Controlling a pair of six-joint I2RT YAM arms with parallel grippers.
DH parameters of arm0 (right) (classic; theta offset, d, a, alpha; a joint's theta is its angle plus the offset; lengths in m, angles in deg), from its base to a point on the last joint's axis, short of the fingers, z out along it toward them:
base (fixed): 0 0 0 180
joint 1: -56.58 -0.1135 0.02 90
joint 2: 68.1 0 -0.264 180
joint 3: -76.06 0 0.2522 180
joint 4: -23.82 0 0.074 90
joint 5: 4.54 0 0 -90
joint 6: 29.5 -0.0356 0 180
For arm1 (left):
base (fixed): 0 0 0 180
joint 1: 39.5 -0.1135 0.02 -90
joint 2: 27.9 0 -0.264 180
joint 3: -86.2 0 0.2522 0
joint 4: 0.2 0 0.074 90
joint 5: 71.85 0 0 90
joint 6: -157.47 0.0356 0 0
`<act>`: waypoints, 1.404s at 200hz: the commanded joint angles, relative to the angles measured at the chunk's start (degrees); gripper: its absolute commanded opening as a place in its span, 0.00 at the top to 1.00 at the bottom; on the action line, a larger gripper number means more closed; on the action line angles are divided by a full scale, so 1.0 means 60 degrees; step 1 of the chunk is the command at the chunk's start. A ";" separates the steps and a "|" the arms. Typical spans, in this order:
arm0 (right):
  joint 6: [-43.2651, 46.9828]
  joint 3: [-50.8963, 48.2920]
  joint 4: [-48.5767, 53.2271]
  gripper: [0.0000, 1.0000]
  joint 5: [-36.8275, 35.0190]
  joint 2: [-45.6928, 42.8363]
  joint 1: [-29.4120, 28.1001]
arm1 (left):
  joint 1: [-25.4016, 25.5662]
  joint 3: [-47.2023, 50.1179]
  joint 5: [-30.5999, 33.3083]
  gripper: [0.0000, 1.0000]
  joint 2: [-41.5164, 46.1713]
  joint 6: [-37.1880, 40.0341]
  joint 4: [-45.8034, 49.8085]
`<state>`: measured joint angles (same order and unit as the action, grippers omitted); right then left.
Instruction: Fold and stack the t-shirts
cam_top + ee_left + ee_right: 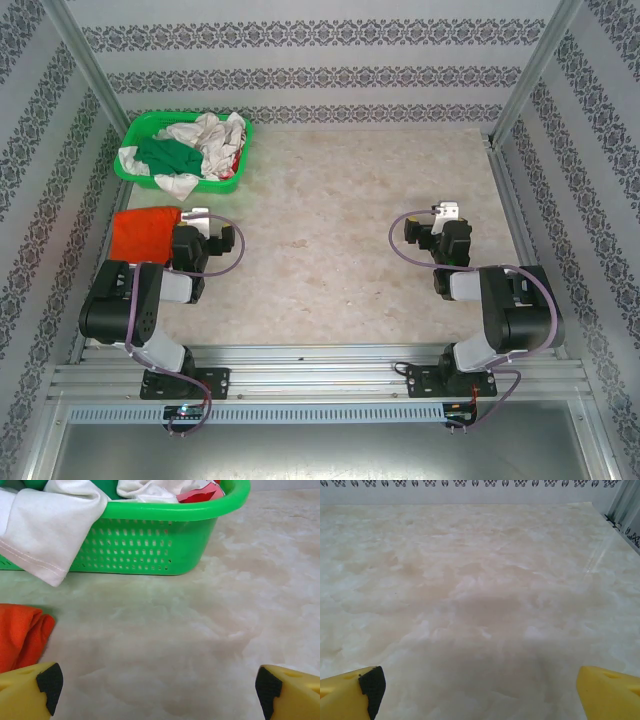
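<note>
Now, with my left claw (157,682) and right claw (477,685) both spread wide and empty, I reckon I should pinch the white shirt (45,525) hanging over the rim of the basket (150,545) at far left, lifting it clear of the orange shirt (143,233) beside me.

High rear overview, low wrist close-ups; tabletop (330,250) seemingly common.

Matt soft cloth of the orange-red t-shirt (143,233), glossy perforated plastic basket (150,545), smooth marbled table (480,605).

Bright, even light; soft shadows; slight wrist-view blur
</note>
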<state>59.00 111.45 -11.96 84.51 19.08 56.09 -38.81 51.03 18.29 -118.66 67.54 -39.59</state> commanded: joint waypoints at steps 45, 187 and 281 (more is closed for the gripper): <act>-0.0030 0.0165 -0.0093 0.02 0.0186 -0.0088 0.0052 | -0.0003 -0.0120 -0.0125 0.00 0.0008 0.0192 -0.0078; -0.0022 0.0102 -0.0177 0.02 0.0210 -0.0135 0.0068 | -0.0012 0.0019 0.0973 0.00 0.0009 -0.0216 -0.0350; 0.0654 0.0672 0.3017 0.02 -0.0120 -0.3329 -0.0896 | 0.0500 -0.0486 0.1714 0.00 0.3662 -0.0009 0.2885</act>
<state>60.45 112.02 -2.21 84.31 3.78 53.68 -37.21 52.15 26.33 -101.54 67.11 -32.29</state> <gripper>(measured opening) 0.982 0.998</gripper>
